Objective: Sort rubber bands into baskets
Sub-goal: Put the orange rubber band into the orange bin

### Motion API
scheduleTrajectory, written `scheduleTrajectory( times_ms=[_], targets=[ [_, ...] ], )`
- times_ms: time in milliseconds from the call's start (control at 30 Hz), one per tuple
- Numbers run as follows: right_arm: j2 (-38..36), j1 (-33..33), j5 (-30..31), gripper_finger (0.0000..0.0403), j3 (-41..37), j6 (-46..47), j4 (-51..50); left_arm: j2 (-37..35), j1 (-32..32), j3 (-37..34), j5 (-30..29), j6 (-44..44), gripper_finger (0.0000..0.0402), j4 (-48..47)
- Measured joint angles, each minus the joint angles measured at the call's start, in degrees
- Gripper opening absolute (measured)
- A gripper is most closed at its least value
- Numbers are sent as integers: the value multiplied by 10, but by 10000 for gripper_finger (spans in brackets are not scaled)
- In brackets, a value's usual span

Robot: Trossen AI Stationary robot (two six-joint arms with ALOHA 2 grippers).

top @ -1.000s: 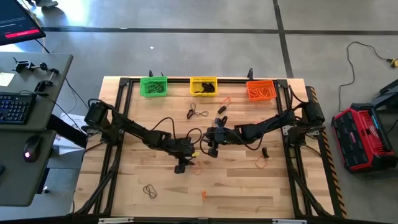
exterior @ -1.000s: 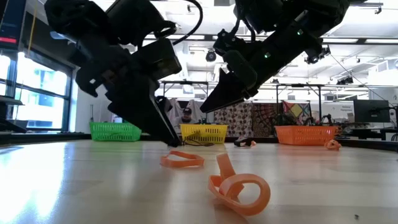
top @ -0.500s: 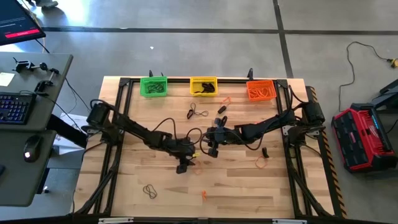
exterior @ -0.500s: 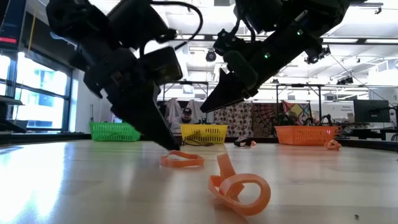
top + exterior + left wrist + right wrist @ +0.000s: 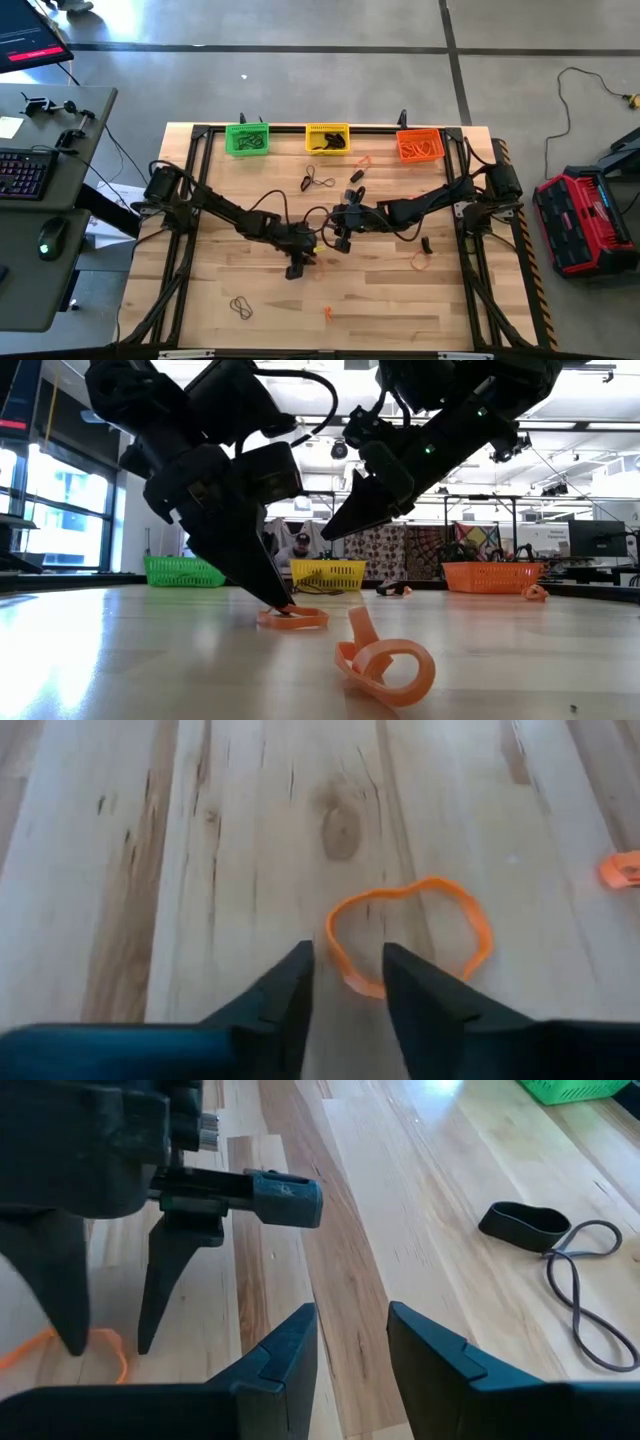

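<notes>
Left hand (image 5: 348, 982) straddles orange rubber band (image 5: 410, 935), fingers apart, on table (image 5: 230, 840)

Pale matt wooden table (image 5: 380, 300), knotty grain; smooth orange rubber band (image 5: 410, 935).

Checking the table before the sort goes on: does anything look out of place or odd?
Nothing damaged. Loose rubber bands lie unsorted: one orange band under the left tool, a curled one nearby, dark ones farther off.

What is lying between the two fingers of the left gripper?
In the left wrist view, the near edge of an orange rubber band lies between the left gripper's open fingers, on bare wood.
</notes>
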Motion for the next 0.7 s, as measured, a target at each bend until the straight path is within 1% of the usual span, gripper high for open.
scheduleTrajectory(
  times_ms=[100,200,233,333,533,700],
  targets=[
    [0,0,0,114,0,0,0,-1,4,0,-1,17,68,-6],
    [0,0,0,114,0,0,0,-12,10,-1,-12,43,17,-33],
    [0,0,0,114,0,0,0,-18,12,-1,-20,50,9,-41],
    [0,0,0,114,0,0,1,-39,19,-3,-47,65,8,-67],
    [0,0,0,114,0,0,13,-89,33,-2,-70,82,1,-115],
    [0,2,0,114,0,0,19,-133,39,-2,-113,101,1,-126]
  ],
)
